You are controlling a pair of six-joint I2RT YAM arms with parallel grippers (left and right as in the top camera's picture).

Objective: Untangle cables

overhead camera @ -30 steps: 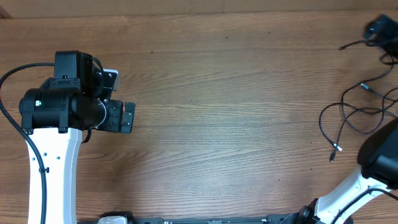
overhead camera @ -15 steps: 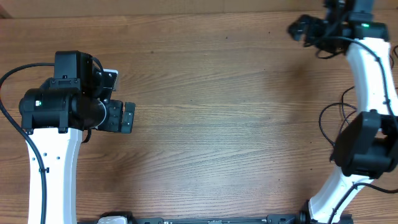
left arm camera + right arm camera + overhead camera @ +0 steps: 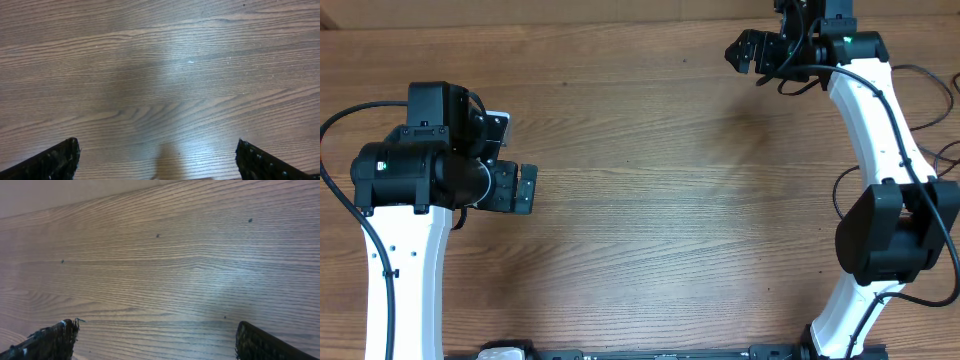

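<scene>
The cables are thin black cords lying loosely at the table's right edge, partly hidden behind my right arm; another strand curves near the far right corner. My right gripper hovers open near the far edge, well to the left of the cables, with nothing between its fingers. In the right wrist view the right gripper shows only bare wood between its fingertips. My left gripper stands open over the left side of the table, far from the cables. The left wrist view shows the left gripper empty too.
The wooden table spans the whole overhead view. My right arm arches from the near right corner up to the far edge, crossing over the cable area. My left arm rises from the near left.
My right arm has swung leftward from the far right corner along the far edge, its gripper still open. The left arm has not moved.
</scene>
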